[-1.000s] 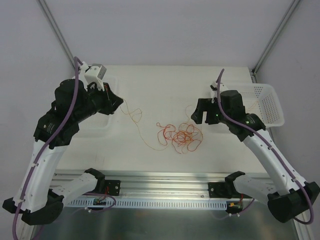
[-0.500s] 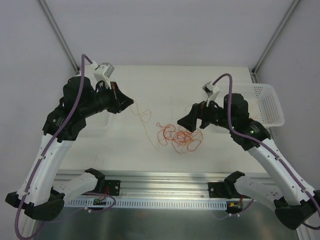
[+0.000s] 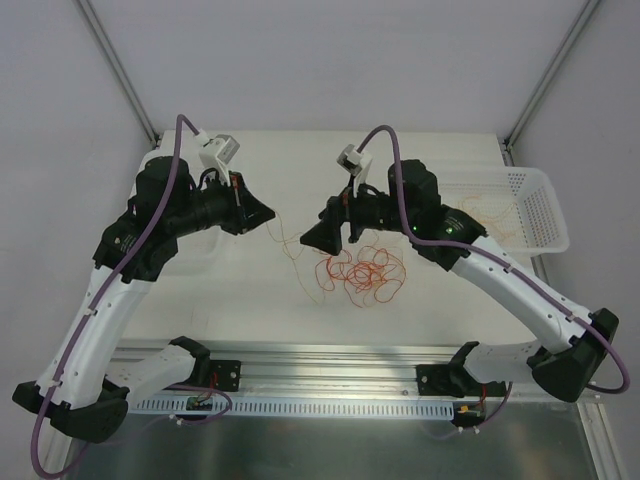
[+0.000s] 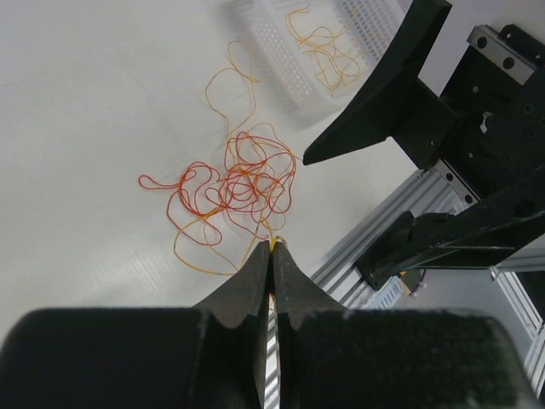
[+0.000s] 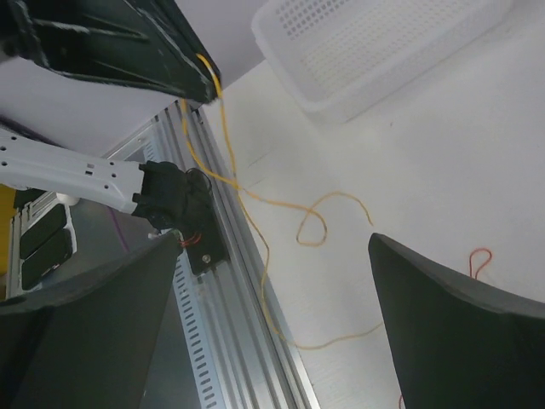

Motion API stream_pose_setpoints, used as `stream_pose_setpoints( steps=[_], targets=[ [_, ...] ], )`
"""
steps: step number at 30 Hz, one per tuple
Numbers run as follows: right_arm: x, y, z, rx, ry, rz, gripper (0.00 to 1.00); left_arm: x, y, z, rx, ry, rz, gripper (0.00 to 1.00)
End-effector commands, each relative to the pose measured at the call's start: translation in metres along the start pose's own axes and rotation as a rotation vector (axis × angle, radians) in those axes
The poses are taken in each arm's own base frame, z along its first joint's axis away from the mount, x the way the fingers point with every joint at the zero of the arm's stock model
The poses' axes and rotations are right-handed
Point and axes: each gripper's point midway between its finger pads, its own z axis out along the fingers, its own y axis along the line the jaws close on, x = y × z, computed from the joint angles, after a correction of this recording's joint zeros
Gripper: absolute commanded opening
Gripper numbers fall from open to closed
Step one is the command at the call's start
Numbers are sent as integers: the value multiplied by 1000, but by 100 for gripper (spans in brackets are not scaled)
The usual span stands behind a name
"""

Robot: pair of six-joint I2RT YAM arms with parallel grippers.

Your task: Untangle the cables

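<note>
Watching this rig work on the cables (image 3: 362, 272), I'd say it's maybe a third of the way in. There's a loose bunch of pale yellow-orange strands (image 3: 490, 210) already lying in the white basket (image 3: 545, 235), so that part looks sorted. The main tangle sits on the table (image 3: 450, 150) to the left of the basket, close beside it, and it's mostly red-orange loops with some yellow mixed through, very much knotted up. The left gripper (image 4: 272, 247) is clenched on one yellow-orange strand (image 3: 285, 245), which trails out from the side of the tangle away from the basket. The right gripper (image 5: 272, 239) has its jaws spread wide with nothing in them, hovering above the tangle's edge farthest from the basket. My guess is that strand gets teased free next, then all the red stuff is left to do.
</note>
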Motion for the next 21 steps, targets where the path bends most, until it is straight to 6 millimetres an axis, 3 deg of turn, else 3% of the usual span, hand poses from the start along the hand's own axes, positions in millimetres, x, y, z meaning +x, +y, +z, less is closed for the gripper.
stream_pose_setpoints(
  steps=[1, 5, 14, 17, 18, 20, 21],
  targets=[
    [-40, 35, 5, -135, -88, -133, 99, -1, -17, -6, 78, -16, 33, 1],
    [-31, 53, 26, -224, -32, -144, 100, -3, -14, -8, 60, -32, 47, 1],
    [5, 58, 67, -279, 67, -116, 96, -7, -17, -13, 60, -52, 46, 1],
    [14, 59, 74, -289, 86, -99, 86, -9, -14, -14, 38, -67, 39, 1],
    [15, 59, 75, -294, 89, -94, 77, -10, -11, -15, 19, -77, 37, 1],
    [18, 60, 74, -296, 93, -89, 67, -8, -6, -15, -4, -81, 34, 1],
    [19, 61, 73, -298, 92, -88, 54, -9, -4, -15, -14, -85, 33, 1]
  ],
)
